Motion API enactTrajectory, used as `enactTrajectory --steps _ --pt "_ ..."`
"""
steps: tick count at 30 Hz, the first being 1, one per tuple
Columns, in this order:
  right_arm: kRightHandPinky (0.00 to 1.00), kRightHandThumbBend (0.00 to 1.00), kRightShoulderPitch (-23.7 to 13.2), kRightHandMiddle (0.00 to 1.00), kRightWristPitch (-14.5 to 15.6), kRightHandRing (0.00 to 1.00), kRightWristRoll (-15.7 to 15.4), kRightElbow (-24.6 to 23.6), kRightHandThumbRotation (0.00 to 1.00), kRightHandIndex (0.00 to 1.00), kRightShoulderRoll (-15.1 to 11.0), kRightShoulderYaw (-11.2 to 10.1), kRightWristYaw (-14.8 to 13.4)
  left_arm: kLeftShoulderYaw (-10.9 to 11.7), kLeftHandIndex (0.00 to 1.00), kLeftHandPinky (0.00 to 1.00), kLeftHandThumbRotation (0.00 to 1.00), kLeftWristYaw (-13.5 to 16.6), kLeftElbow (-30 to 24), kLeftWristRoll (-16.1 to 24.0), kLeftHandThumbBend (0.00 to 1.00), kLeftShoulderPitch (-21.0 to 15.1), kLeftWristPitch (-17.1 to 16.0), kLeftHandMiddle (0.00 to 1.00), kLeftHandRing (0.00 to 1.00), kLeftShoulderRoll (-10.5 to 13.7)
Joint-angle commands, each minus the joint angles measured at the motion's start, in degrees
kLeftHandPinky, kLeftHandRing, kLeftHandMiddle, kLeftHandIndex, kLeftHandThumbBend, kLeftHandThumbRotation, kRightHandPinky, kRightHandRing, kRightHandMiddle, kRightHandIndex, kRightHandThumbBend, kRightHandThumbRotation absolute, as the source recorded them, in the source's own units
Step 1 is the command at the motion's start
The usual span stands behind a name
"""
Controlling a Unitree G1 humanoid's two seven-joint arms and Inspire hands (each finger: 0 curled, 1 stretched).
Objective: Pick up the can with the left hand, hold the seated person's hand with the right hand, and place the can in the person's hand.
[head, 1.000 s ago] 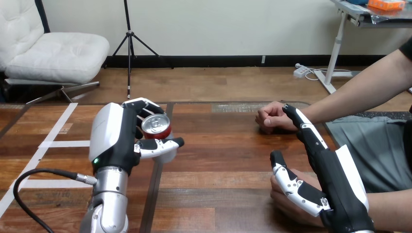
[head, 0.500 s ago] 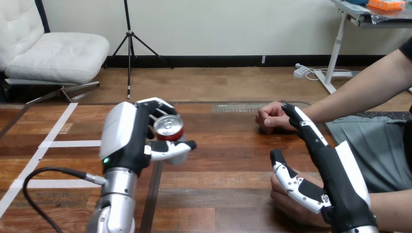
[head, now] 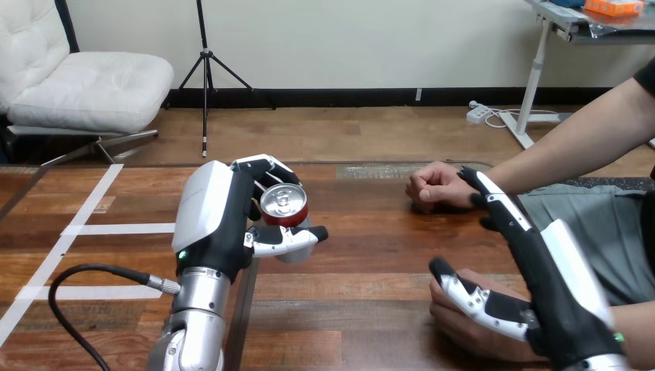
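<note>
A red can with a silver top [head: 283, 202] is held off the wooden table [head: 363, 255] left of the middle, with my left hand [head: 212, 224] shut on it, fingers behind and thumb across its front. My right hand [head: 560, 301] is open at the lower right, its fingers straight and pointing away. Its thumb lies over the person's hand [head: 456, 321], which rests on the table beneath it. I cannot tell whether they touch. The person's other hand [head: 432, 185] is a fist on the table farther back, next to my right fingertips [head: 473, 176].
White tape lines [head: 116, 229] cross the table's left part. A dark seam [head: 243, 301] runs down the tabletop beside my left forearm. Bare wood lies between the can and the person's hands.
My left hand has carried the can to the right, toward the table's middle. My right hand has turned slightly; the person's hands have stayed put.
</note>
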Motion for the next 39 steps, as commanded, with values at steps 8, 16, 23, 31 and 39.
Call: enactTrajectory --steps 8,16,23,31,39 --pt "0.91 0.78 -0.01 0.97 2.2 0.97 -14.39 -11.22 0.09 0.93 -5.0 -3.32 0.95 0.02 0.49 0.36 0.0 0.02 -3.27 -0.01 0.75 -2.7 -1.31 0.47 0.4 -0.82" --pt "0.97 0.87 0.91 0.96 5.87 0.98 -18.68 -15.37 0.07 0.92 -6.79 -4.79 5.74 -0.05 0.49 0.36 0.0 0.02 -2.76 -0.02 0.74 -2.79 -1.95 0.47 0.4 -0.95" --pt "0.96 0.9 1.3 0.94 8.72 0.98 -22.1 -18.49 0.09 0.9 -8.51 -6.2 10.99 -0.06 0.49 0.36 0.0 0.2 -2.16 0.26 0.74 -3.05 -2.4 0.47 0.4 -0.91" --pt "0.93 0.93 1.2 0.92 10.97 0.96 -25.42 -20.53 0.09 0.89 -10.36 -7.04 16.54 0.01 0.49 0.36 0.0 0.14 -1.98 0.32 0.74 -3.18 -2.36 0.47 0.41 -0.96" --pt "0.9 0.95 0.9 0.9 11.24 0.93 -25.72 -20.74 0.06 0.87 -12.76 -8.21 20.52 -0.02 0.49 0.36 0.0 0.53 -1.7 0.7 0.74 -3.4 -2.61 0.47 0.41 -0.78"
